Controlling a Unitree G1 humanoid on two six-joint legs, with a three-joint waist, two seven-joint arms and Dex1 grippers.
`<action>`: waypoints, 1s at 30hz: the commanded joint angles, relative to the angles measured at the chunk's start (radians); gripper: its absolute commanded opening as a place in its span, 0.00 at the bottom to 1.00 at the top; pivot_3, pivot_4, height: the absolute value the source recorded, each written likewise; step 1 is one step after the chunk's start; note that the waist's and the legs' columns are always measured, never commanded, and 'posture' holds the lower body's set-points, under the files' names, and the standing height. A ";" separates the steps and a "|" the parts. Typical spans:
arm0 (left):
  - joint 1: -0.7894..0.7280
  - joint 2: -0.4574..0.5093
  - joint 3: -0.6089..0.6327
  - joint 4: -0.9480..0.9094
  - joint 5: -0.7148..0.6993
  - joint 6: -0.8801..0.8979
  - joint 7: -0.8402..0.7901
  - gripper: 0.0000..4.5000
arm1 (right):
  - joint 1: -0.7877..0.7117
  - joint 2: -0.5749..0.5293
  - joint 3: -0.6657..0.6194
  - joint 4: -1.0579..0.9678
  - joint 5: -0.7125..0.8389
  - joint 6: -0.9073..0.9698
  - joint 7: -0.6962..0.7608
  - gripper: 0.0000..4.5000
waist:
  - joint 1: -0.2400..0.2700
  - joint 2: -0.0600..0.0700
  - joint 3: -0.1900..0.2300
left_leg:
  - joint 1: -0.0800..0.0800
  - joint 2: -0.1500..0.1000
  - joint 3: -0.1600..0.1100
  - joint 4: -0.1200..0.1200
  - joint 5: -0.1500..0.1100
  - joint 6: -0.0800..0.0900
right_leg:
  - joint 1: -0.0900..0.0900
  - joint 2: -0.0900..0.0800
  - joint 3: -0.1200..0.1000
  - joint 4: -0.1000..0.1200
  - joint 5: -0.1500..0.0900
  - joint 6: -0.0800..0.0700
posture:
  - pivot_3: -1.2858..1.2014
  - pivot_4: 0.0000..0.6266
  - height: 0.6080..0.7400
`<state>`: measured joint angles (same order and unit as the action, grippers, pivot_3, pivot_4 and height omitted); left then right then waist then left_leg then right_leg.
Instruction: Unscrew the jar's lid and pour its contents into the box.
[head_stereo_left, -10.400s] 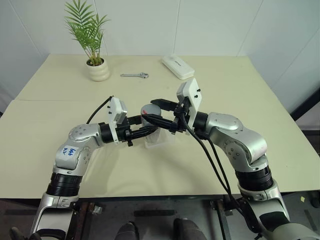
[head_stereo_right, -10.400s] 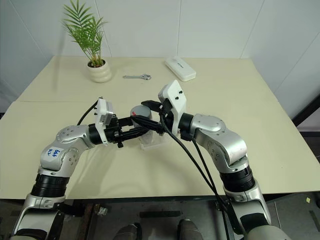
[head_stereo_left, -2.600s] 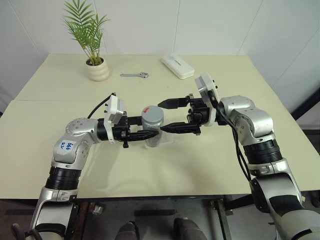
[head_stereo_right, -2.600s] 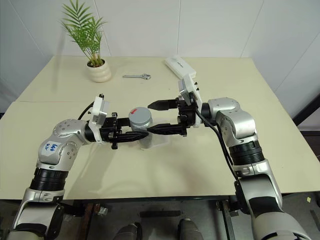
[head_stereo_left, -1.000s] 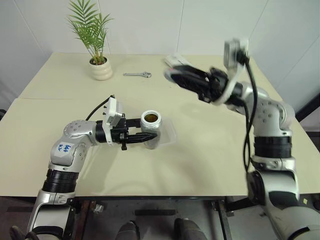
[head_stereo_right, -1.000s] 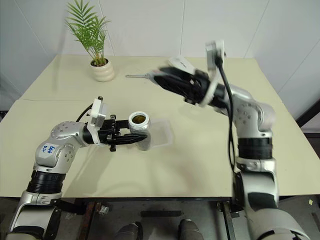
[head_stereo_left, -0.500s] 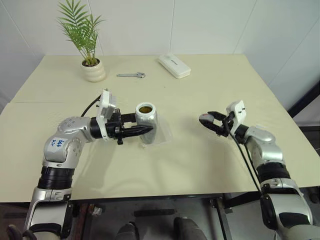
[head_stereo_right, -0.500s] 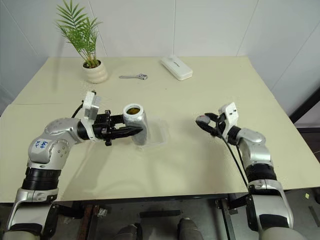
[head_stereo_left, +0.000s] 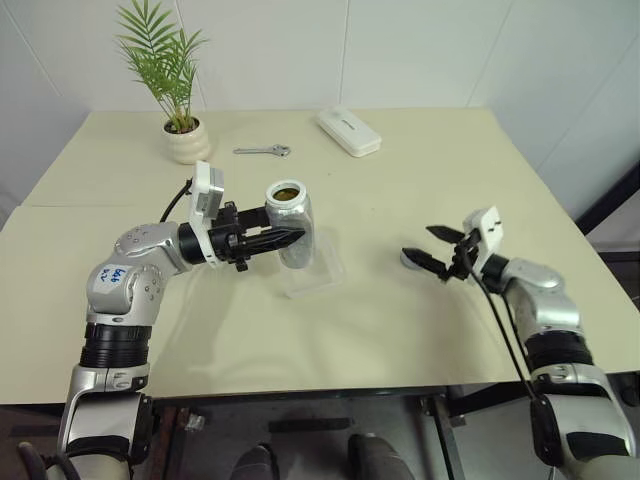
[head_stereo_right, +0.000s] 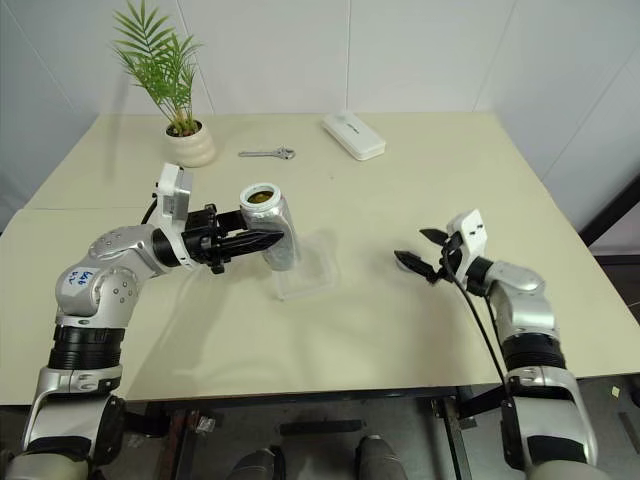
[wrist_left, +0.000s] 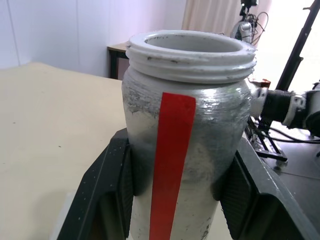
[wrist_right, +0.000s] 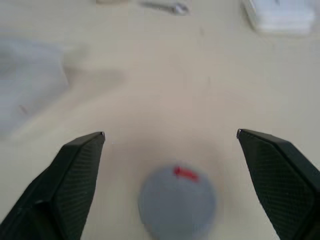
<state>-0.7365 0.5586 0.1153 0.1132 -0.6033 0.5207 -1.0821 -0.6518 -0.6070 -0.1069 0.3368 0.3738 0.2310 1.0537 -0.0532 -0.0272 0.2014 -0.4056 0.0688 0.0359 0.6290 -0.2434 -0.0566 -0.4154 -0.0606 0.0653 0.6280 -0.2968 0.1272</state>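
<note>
- I see the jar (head_stereo_left: 291, 223) held above the bench (head_stereo_left: 400, 180), its mouth open and facing up, its long axis close to upright with the top leaning slightly toward the robot's left.
- In the left wrist view the red stripe (wrist_left: 170, 165) runs straight down the jar's side, facing the camera, below the threaded rim.
- Something brownish lies inside the jar's mouth in the head views; I cannot make out what it is.
- My left pincer (head_stereo_left: 288, 238) is clamped around the jar's middle, one black finger on each side, the arm reaching level across from the left.
- The jar hangs just above the left part of the box (head_stereo_left: 312, 272), which sits flat on the bench.
- The lid (wrist_right: 177, 201) lies flat on the bench at the right side, red mark up, apart from the jar.
- My right pincer (head_stereo_right: 424, 251) has its fingers spread wide, gripping nothing; the lid lies between and just below the fingertips (wrist_right: 80, 155).
- The right forearm stretches low over the bench, pointing toward the middle.
- At the far side stand a potted plant (head_stereo_left: 180, 90), a wrench (head_stereo_left: 262, 150) and a white oblong case (head_stereo_left: 348, 131).
</note>
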 joint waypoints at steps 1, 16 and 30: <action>-0.028 0.014 0.011 0.021 0.017 -0.045 -0.015 0.42 | 0.032 -0.040 0.009 -0.221 0.072 0.137 0.022 0.99 | 0.000 0.000 0.000 | 0.000 0.000 0.000 0.000 0.000 0.000 | 0.000 0.000 0.000 0.000 0.000 0.000 | 0.52 0.24 1.00; -0.294 0.047 -0.129 0.500 0.368 -0.385 -0.027 0.42 | 0.113 -0.029 0.066 -0.615 0.136 0.332 -0.130 0.99 | 0.028 0.000 0.000 | -0.004 -0.001 0.000 0.001 -0.002 0.003 | -0.002 0.000 0.000 -0.003 -0.001 0.000 | 0.52 0.24 1.00; -0.343 0.121 -0.446 0.494 1.316 -1.115 0.953 0.42 | 0.198 0.003 0.028 -0.580 0.127 0.290 -0.215 0.99 | 0.029 0.000 0.000 | -0.003 -0.001 0.002 0.002 -0.002 0.003 | -0.002 0.000 0.001 -0.001 0.000 0.001 | 0.52 0.24 1.00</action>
<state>-1.0283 0.6489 -0.3026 0.6309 0.5700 -0.5439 -0.3079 -0.4527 -0.6074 -0.0517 -0.2290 0.4929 0.5447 0.8483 -0.0246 -0.0276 0.2015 -0.4087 0.0679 0.0374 0.6314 -0.2454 -0.0539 -0.4174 -0.0609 0.0669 0.6268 -0.2971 0.1289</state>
